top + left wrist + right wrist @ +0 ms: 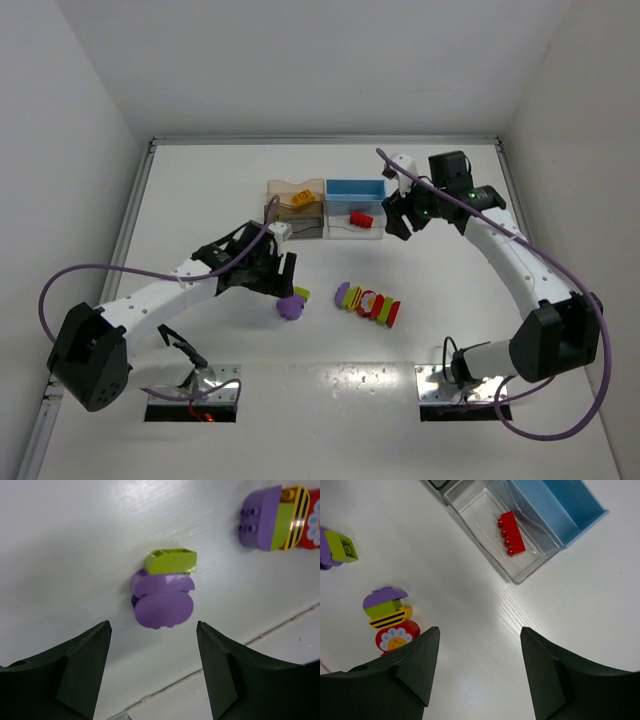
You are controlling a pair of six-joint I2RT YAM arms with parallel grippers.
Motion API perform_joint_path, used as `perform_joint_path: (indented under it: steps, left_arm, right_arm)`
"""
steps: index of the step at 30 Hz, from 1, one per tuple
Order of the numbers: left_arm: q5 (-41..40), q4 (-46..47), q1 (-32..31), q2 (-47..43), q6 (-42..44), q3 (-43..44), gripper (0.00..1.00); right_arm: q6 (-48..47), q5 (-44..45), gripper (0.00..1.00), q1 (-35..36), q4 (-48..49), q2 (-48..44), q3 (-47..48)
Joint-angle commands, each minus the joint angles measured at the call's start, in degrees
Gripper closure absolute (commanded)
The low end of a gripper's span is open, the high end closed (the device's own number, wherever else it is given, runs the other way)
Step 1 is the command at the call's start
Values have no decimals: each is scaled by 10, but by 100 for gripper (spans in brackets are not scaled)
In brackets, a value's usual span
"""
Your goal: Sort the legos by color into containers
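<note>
The left gripper (152, 626) hangs spread above a purple lego (162, 604) with a green piece (171, 561) against it. From overhead the two can be told apart. The right gripper (480, 632), fingers also apart, looks down on a red brick (512, 533) lying in the clear bin (479, 511), right beside the blue bin (560, 505).

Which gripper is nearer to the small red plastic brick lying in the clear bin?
Right. The right gripper hovers beside the small red plastic brick; the left gripper is farther off, above rounded purple plastic pieces.
</note>
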Motion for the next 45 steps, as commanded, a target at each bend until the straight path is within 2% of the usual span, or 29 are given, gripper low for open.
perform_joint_path:
  steps: [1,7,14,26,32,42,45]
  left_arm:
    - [2,-10,-36,-10,-47,-8,25]
    - [15,3,-58,18,-59,-21,25]
    - [-31,9,-69,82,-54,-10,15]
    - [-59,31,-116,161,-49,42,15]
    - [-89,42,-116,179,-54,42,15]
    - [-123,79,-121,219,-15,47,24]
    - [-146,101,-134,225,18,47,32]
  right_arm:
    - [8,-4,34,-9,4,-26,0]
    - [2,-4,34,-19,4,-46,-17]
    - [2,-9,34,-31,-2,-58,-33]
    - [2,-20,34,-47,-2,-63,-39]
    - [2,-30,34,-52,-2,-53,-39]
    - [-3,-36,34,-52,-2,-41,-34]
    - [-3,-36,34,-52,-2,-41,-39]
